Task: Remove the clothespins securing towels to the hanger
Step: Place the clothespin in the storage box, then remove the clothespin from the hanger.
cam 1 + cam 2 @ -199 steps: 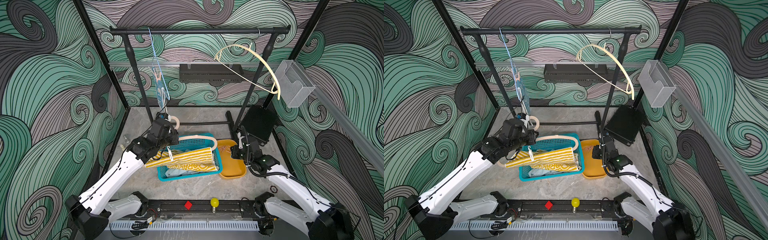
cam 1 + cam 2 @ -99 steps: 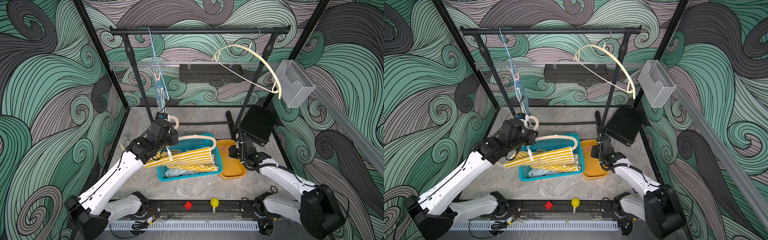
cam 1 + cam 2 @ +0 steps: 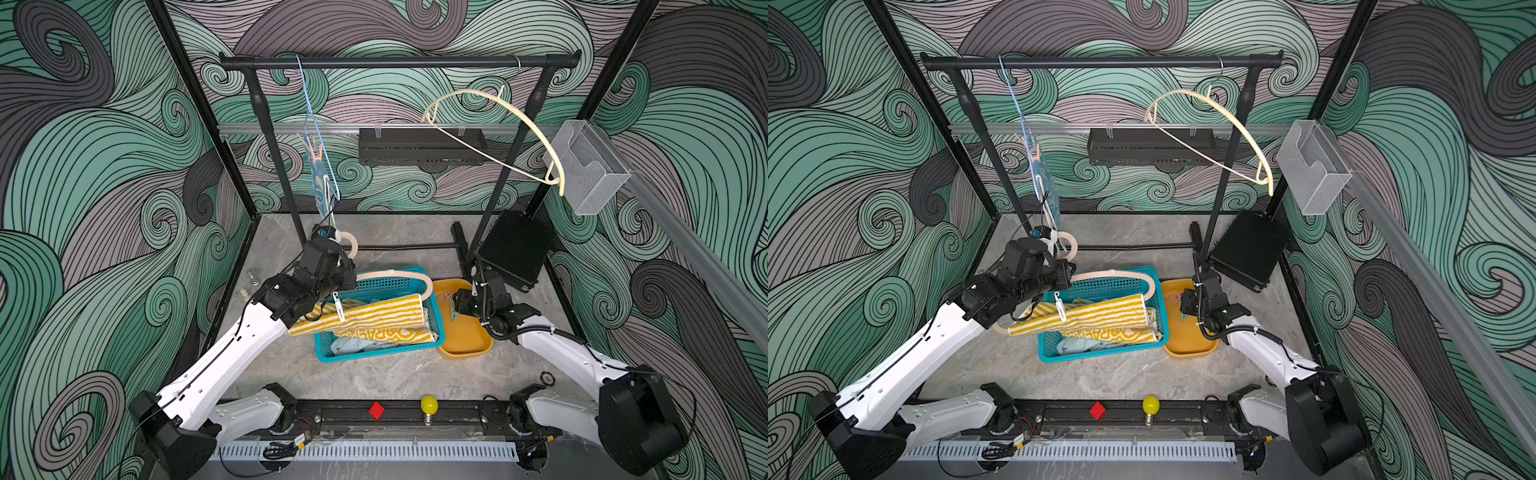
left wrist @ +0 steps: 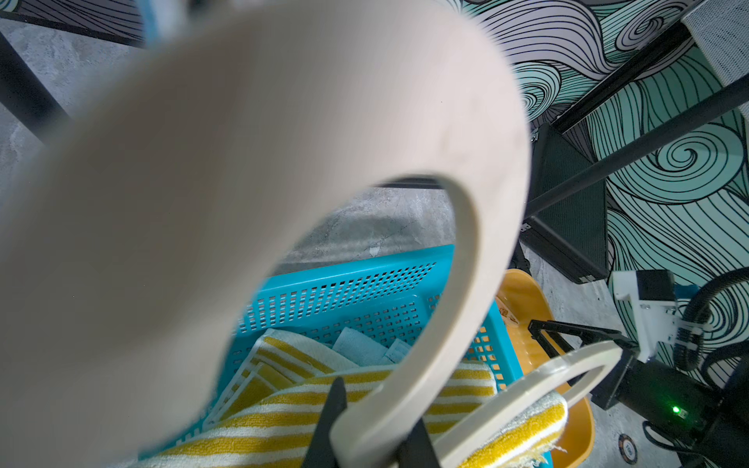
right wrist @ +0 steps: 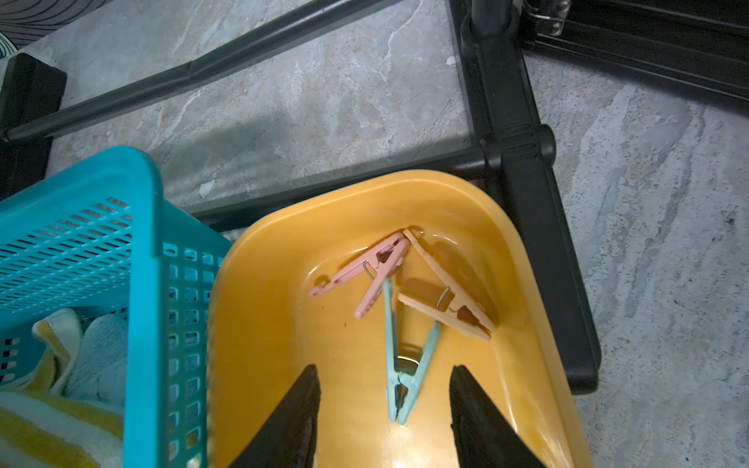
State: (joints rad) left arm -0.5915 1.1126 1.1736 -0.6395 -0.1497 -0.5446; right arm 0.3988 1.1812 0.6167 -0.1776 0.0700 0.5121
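One pink clothespin was seen on the bunny towel, which was hung from the blue hanger toward the left end of the rail. Below it, the left gripper was clamped shut on the neck of the cream hanger. By that hanger the striped towel was held across the teal basket at mid-desk. A white clothespin was clipped near the towel's left end. The yellow tray was set against the basket's right side. In its far end a loose pink peg, a beige clothespin and a teal clothespin were lying. The right gripper was poised over the tray with its jaws spread and nothing held (the teal clothespin lay between them, touched by neither).

Trouble could be expected at the white clothespin. It sat close to the left wrist, so a reach from the right might end in the arms being knocked together. Once it was pulled, the towel, whose left end overhung the basket's left rim, might slide onto the desk.

The grip on the hanger was shown best by the left wrist view, where the white clothespin was hidden. The tray's contents and the spread jaws were made plain only by the right wrist view. In both top views they were largely covered by the gripper.
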